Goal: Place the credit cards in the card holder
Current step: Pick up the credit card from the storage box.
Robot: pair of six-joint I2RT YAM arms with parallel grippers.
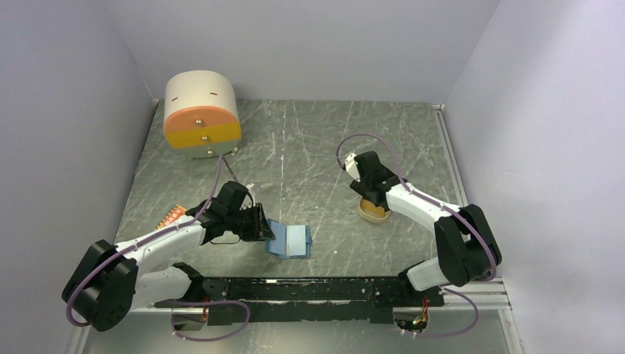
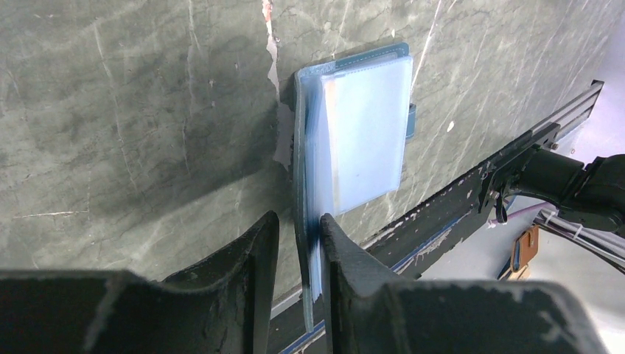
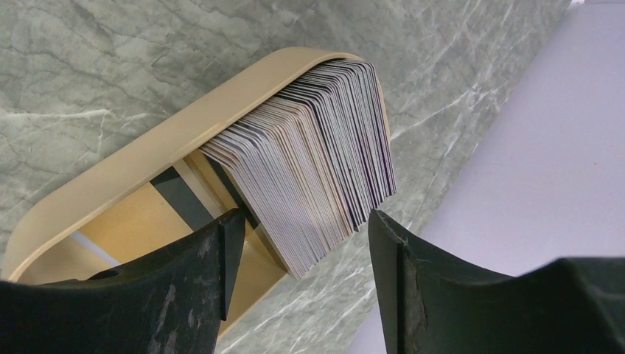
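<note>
Open right end effector straddles credit cards in tray; left end effector, barely parted, straddles card holder.

The table is a grey-green slab with pale marble-like veins and scratches, walled in by plain white panels. At its far left stands a round cream drawer unit with an orange front. Near the middle of the near side lies a blue card holder, open, one leaf flat on the stone. To the right sits an oval tan tray – inside it leans a thick stack of cards. A small flat orange piece lies at the left. A black rail runs along the near edge.
</note>
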